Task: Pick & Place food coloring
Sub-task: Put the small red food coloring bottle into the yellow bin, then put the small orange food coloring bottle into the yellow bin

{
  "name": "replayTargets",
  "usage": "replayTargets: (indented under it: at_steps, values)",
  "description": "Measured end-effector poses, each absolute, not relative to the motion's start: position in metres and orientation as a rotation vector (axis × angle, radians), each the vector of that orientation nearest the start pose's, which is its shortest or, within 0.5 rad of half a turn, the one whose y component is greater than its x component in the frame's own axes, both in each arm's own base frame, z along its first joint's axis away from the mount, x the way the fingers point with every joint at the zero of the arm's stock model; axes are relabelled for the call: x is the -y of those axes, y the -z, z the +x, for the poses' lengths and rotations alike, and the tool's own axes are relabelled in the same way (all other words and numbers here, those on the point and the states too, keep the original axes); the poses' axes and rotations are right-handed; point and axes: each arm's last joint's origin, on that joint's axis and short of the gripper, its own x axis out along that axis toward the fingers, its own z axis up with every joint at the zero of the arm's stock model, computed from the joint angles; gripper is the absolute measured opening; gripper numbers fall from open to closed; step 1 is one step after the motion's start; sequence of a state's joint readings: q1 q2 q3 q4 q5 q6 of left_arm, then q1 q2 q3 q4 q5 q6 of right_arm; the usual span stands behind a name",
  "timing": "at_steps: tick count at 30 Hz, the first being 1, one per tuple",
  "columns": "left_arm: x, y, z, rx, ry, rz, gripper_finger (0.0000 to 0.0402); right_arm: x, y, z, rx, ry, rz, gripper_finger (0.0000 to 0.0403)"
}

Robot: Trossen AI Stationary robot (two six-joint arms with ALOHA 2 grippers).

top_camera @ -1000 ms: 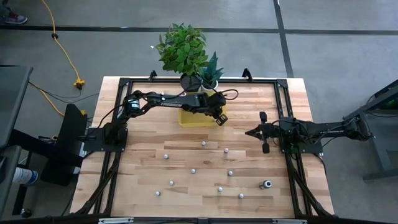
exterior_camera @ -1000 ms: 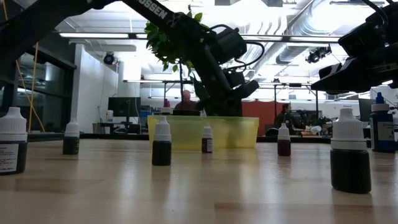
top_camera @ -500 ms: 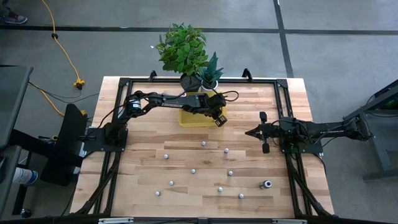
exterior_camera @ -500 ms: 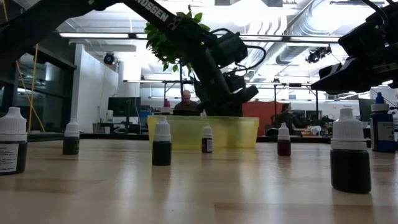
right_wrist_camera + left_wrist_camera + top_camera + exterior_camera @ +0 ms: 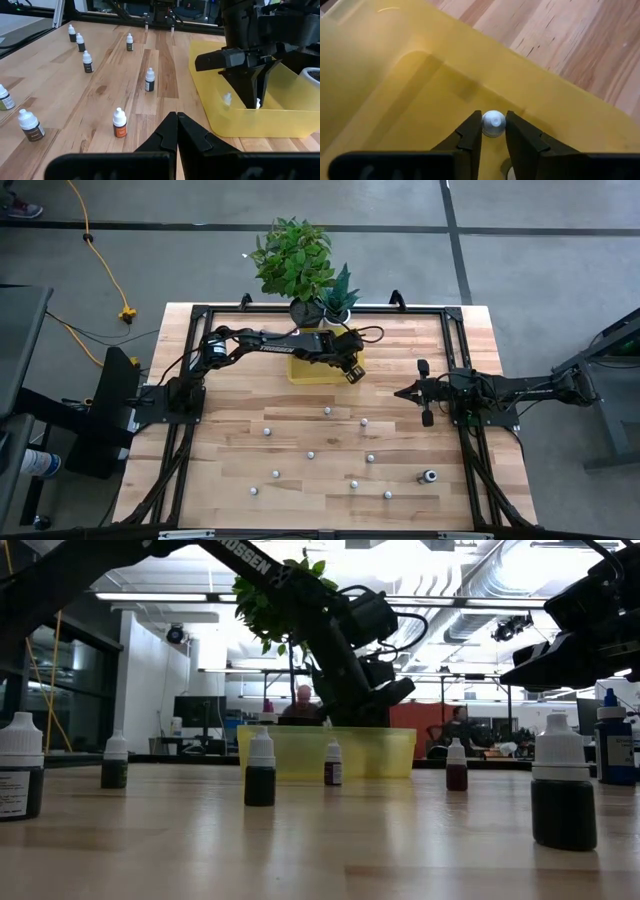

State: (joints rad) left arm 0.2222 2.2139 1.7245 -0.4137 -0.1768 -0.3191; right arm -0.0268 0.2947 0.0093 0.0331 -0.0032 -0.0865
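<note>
Across the wooden table [image 5: 250,405], the left arm reaches from its base to the yellow tray [image 5: 305,370] at the far edge, in front of two potted plants [image 5: 296,260]. The left gripper [image 5: 493,131] points down into that tray, its fingers [image 5: 470,136] set on either side of the whitish cap of a food coloring bottle [image 5: 493,123] that stands on the tray floor close to a corner. The fingers sit just beside the cap; whether they press it or have let go cannot be told. The right wrist view shows a second small bottle [image 5: 227,99] inside the tray, just beside this gripper.

Well apart from the tray, over the table's right side, the right gripper [image 5: 177,131] hangs above the wood with its fingers pressed together and holding nothing.

Nearer the front edge than both grippers, the remaining food coloring bottles [image 5: 327,411] stand scattered and upright on the bare wood, well apart from one another, with one darker bottle [image 5: 429,476] toward the right front corner. One with orange contents [image 5: 119,123] stands near the right gripper's tips.
</note>
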Motion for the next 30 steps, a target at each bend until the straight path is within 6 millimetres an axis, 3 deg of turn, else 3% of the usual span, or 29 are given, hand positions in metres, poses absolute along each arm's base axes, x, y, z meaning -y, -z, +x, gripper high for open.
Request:
replayTargets:
  at_steps: [15, 23, 30]
  values:
    - [-0.112, -0.181, 0.471, -0.83, -0.523, -0.297, 0.0097, 0.003, -0.145, 0.113, -0.253, 0.012, -0.082, 0.0]
    - [-0.112, -0.224, 0.482, -0.779, -0.477, -0.221, 0.0097, 0.003, -0.145, 0.113, -0.253, 0.013, -0.083, 0.0]
    - [-0.084, -0.266, 0.491, -0.704, -0.282, -0.138, 0.0097, 0.003, -0.145, 0.113, -0.253, 0.012, -0.083, 0.0]
